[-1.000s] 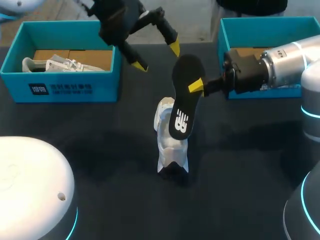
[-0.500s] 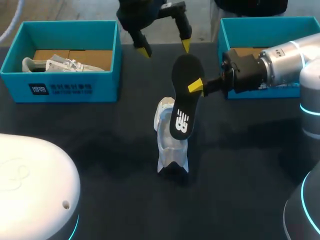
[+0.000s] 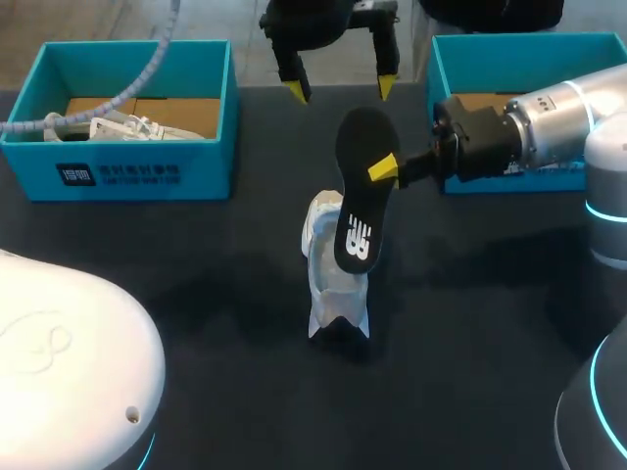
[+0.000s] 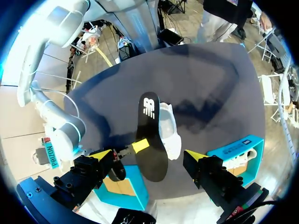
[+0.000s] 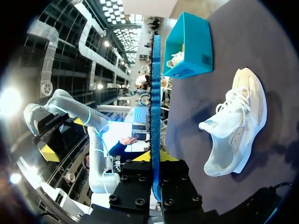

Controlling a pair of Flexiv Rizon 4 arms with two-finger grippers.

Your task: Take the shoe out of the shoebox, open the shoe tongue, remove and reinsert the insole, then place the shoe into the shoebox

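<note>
A white shoe lies on the dark table, its opening toward the near side. Above it hangs the black insole, toe end up, with my right gripper shut on its edge. In the right wrist view the insole stands edge-on between the fingers of the right gripper, and the shoe lies beside it. My left gripper hovers open at the table's far edge, behind the insole, holding nothing. In the left wrist view the insole and shoe lie ahead of the left gripper.
A teal shoebox at the back left holds another white shoe. A second teal shoebox stands at the back right, partly hidden by my right arm. My arms' white bases fill the near corners.
My left gripper has swung right and toward the table's far edge, staying open. The right gripper, insole and shoe have not moved.
</note>
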